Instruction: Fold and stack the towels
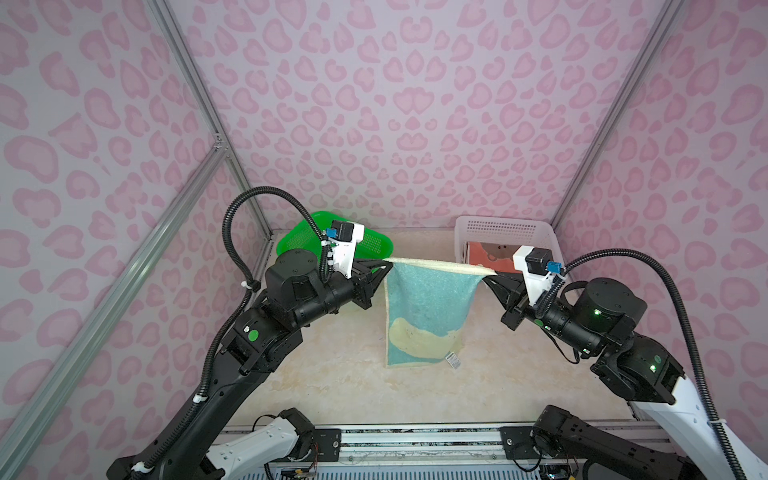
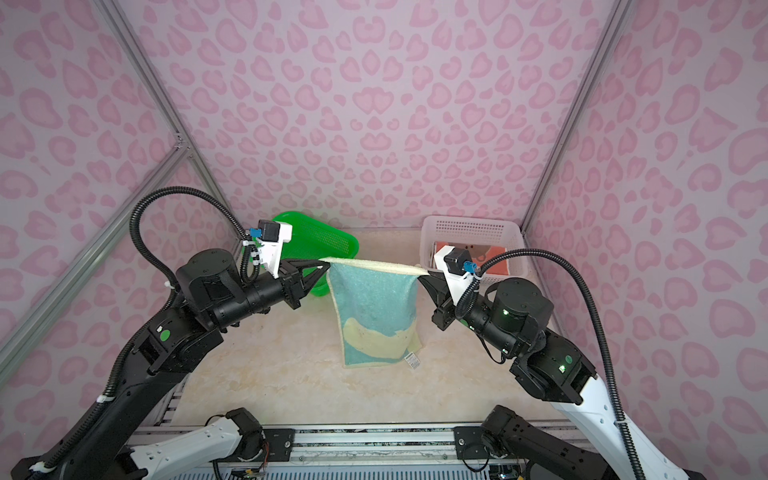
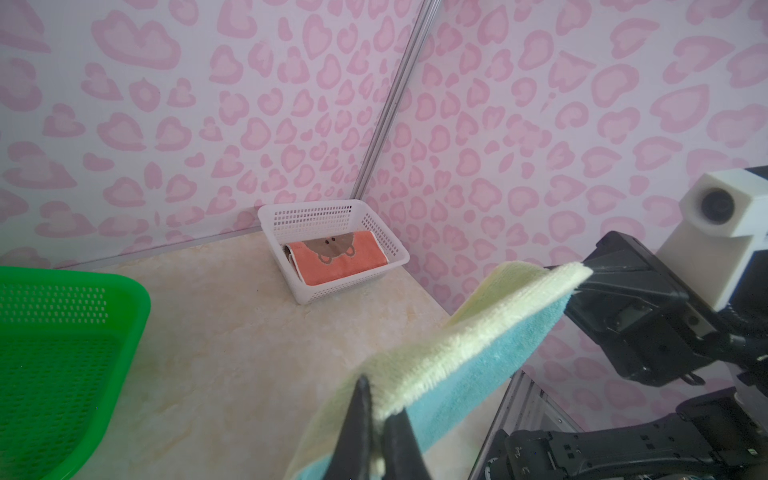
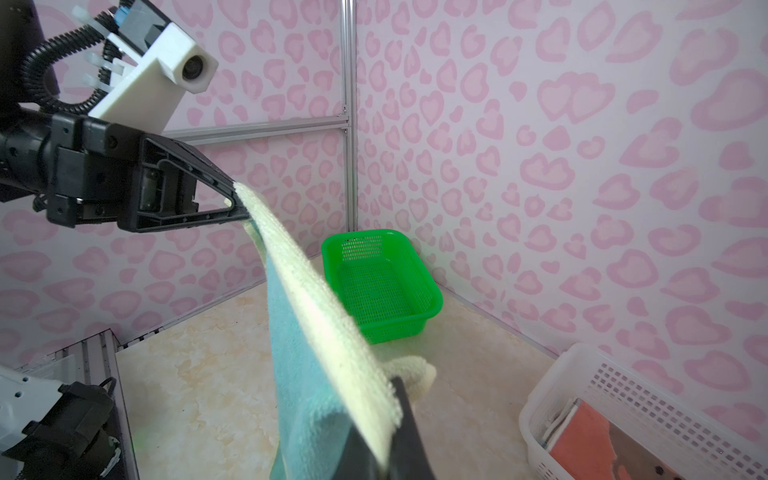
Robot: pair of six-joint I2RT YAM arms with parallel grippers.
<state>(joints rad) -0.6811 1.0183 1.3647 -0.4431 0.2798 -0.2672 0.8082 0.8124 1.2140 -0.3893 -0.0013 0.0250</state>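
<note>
A pale yellow and teal terry towel (image 1: pixel 424 307) is being held stretched over the cream marbled tabletop (image 1: pixel 332 374), its top corners being clamped by the left gripper (image 1: pixel 388 264) and right gripper (image 1: pixel 491 275), both closed on it.

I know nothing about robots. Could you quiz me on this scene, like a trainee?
1. True or false: the left pincer and the right pincer are each shut on a top corner of the hanging teal and pale yellow terry towel.
2. The folded orange bear-print towel lies: A) on the tabletop, B) in the white perforated plastic basket, C) in a pincer.
3. Fill the gap: the green perforated plastic basket stands at the back, on the ____ arm's side.
Key: 1 true; 2 B; 3 left.
</note>
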